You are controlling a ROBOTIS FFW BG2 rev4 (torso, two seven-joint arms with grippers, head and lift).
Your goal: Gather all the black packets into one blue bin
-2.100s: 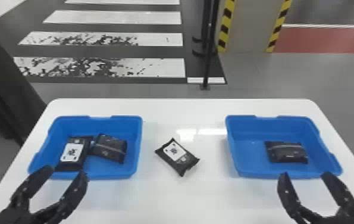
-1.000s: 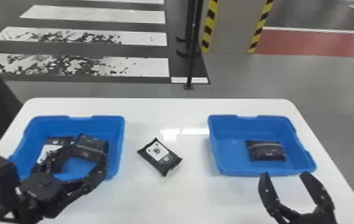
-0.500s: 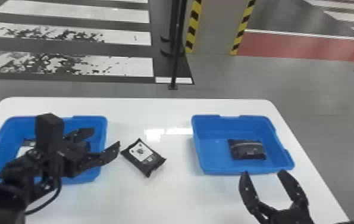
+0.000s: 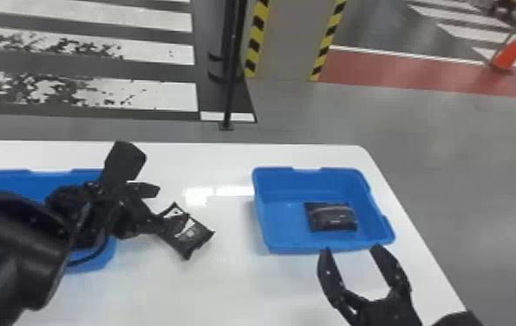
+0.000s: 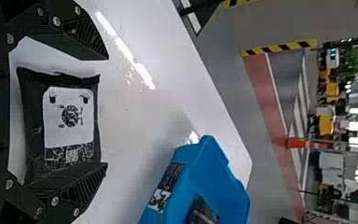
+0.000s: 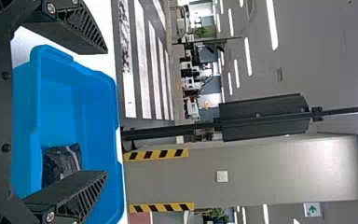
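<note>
On the white table (image 4: 235, 286) sat two blue bins (image 4: 278, 229), the pinch between them looking chancy
The right gripper (image 4: 351, 248) hung spread near one bin; the left gripper (image 5: 106, 111) straddled the loose black packet (image 5: 70, 109), fingers apart, and closing off-centre could have caught only an edge and dropped it

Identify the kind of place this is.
Probably an indoor test hall or factory floor: crosswalk stripes, an orange traffic cone and ceiling lights show around the table.

White table (image 4: 235, 286), two bins (image 4: 282, 240), packet (image 4: 196, 236)
</note>
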